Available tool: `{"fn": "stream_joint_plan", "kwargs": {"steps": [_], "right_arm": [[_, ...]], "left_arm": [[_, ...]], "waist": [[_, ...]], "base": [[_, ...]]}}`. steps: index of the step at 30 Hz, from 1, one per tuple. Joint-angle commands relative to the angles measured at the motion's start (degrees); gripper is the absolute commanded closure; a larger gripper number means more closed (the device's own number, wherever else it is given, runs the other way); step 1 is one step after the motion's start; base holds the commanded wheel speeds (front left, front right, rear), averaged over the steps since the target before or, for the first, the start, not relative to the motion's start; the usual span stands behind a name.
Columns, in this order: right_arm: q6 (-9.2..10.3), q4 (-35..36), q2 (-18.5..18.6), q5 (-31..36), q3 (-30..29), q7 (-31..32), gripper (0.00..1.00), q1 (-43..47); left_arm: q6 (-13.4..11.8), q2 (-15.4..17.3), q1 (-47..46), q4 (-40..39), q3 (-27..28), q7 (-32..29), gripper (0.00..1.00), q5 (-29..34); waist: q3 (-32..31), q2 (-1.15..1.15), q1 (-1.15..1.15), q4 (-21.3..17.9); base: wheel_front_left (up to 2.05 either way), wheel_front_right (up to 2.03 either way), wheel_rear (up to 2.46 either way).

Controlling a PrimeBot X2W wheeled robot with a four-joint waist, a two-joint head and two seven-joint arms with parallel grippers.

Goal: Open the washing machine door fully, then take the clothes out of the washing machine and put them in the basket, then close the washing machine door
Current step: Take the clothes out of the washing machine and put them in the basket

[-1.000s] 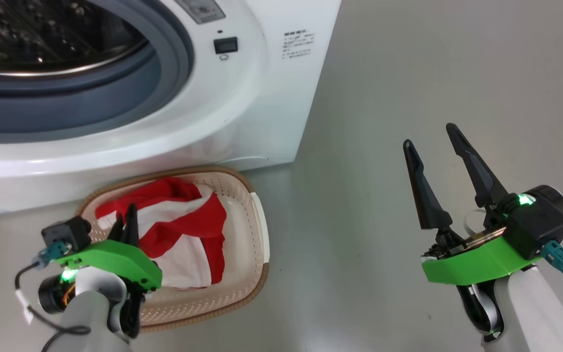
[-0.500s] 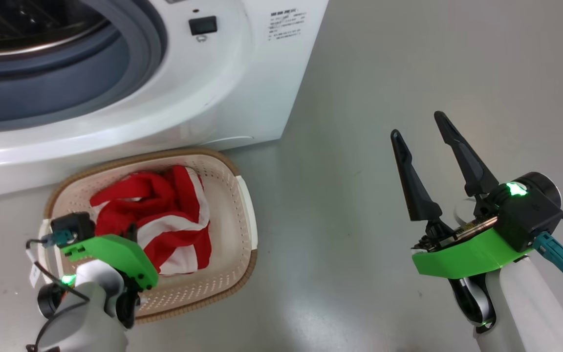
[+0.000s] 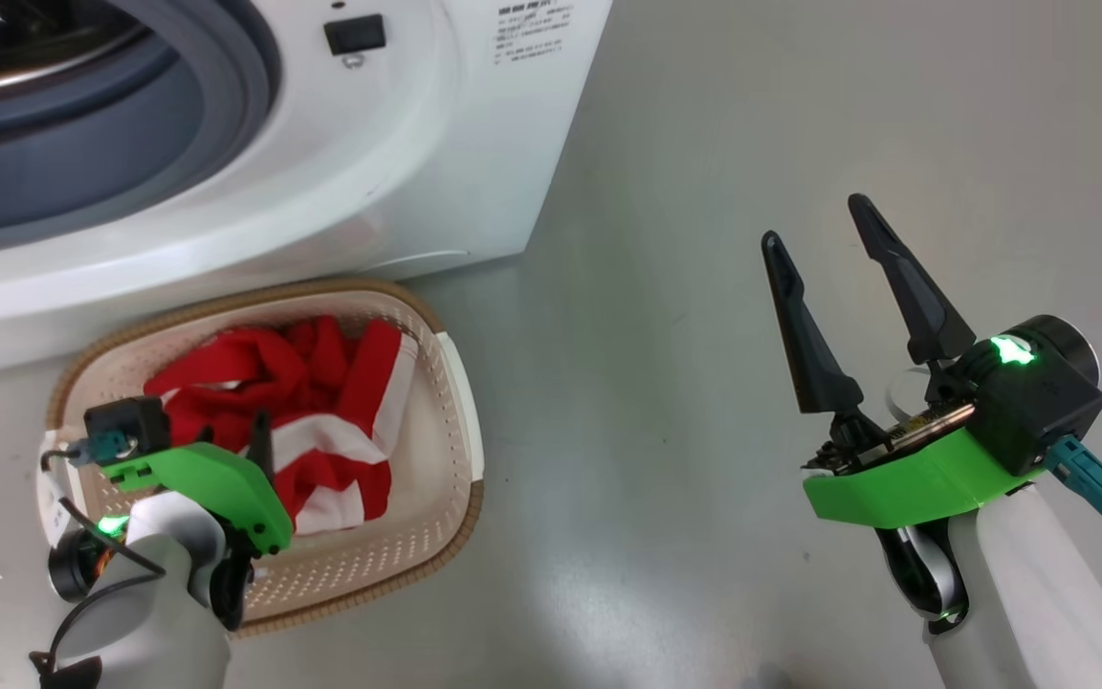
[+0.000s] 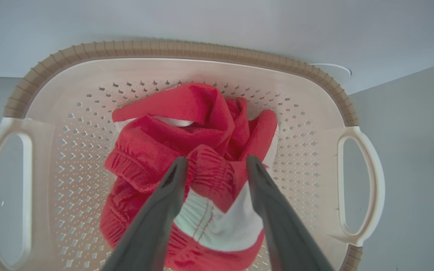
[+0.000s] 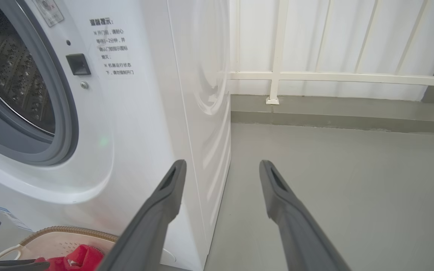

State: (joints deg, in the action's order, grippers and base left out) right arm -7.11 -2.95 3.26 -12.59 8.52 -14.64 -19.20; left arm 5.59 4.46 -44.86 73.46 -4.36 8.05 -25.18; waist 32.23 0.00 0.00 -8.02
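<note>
The white washing machine (image 3: 398,163) stands on the grey floor (image 3: 704,144), its grey rubber ring (image 3: 226,124) and steel drum exposed. The cream basket (image 3: 417,536) sits on the floor just in front of it. The red and white clothes (image 3: 321,383) lie bunched inside the basket. The left tool (image 4: 215,163) hangs over them, fingers spread, straddling a fold without pinching it. The right tool (image 3: 814,222) hovers well apart over the floor, wide open and holding nothing.
</note>
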Motion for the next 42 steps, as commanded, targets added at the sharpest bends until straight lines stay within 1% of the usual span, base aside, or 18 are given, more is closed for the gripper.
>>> {"fn": "stream_joint_plan", "kwargs": {"steps": [1, 4, 8, 14, 18, 24, 25, 36, 42], "right_arm": [[-0.37, 1.14, -0.32, -0.36, 1.0, -0.36, 0.0, 0.06], [-0.37, 0.99, -0.34, -0.26, 0.82, -0.36, 0.0, 0.23], [-0.37, 1.23, -0.35, 0.38, 0.48, -0.36, 0.0, 0.73], [-0.37, 0.89, -0.36, 1.66, -1.7, -0.36, 0.0, 2.48], [-0.37, 0.67, -0.37, 2.32, -2.19, -0.36, 0.0, 3.44], [-0.37, 0.56, -0.37, 2.85, -2.69, -0.36, 0.0, 4.83], [-0.37, 0.56, -0.37, 2.85, -2.69, -0.36, 0.0, 4.83], [-0.37, 0.94, -0.37, 3.08, -3.49, -0.36, 0.0, 7.56], [-0.37, 0.84, -0.38, 2.78, -4.17, -0.36, 0.0, 9.02]], "left_arm": [[0.37, 1.76, 0.61, -0.24, 0.75, 0.97, 0.0, 0.35], [0.59, 1.68, 0.82, -0.22, 0.17, 3.39, 0.0, 0.65], [0.88, 1.34, 1.44, -0.44, 0.69, 5.5, 0.0, -0.28], [1.58, 0.98, 3.37, -4.72, -0.48, 6.86, 0.0, 0.25], [1.72, 1.48, 6.66, -13.18, -0.12, 6.92, 0.0, 1.6], [1.52, 1.39, 13.21, -25.54, 2.6, 6.94, 0.0, 4.65], [1.52, 1.39, 13.21, -25.54, 2.6, 6.94, 0.0, 4.65], [1.65, -0.54, 23.92, -44.69, 7.71, 6.94, 0.0, 9.57], [1.78, -1.24, 27.81, -50.45, 9.5, 6.95, 0.0, 9.74]], "waist": [[-0.88, 0.0, 0.0, 0.32], [-2.3, 0.0, 0.0, 0.77], [-4.44, 0.0, 0.0, 1.39], [-7.87, 0.0, 0.0, 2.46], [-10.27, 0.0, 0.0, 3.21], [-13.86, 0.0, 0.0, 3.92], [-13.86, 0.0, 0.0, 3.92], [-19.91, 0.0, 0.0, 4.55], [-22.96, 0.0, 0.0, 4.46]], "base": [[0.0, 0.0, 0.0], [0.0, 0.0, 0.0], [0.0, 0.0, 0.0], [0.0, 0.0, 0.0], [0.0, 0.0, 0.0], [0.0, 0.0, 0.0], [0.0, 0.0, 0.0], [0.0, 0.0, 0.0], [0.0, 0.0, 0.0]]}}
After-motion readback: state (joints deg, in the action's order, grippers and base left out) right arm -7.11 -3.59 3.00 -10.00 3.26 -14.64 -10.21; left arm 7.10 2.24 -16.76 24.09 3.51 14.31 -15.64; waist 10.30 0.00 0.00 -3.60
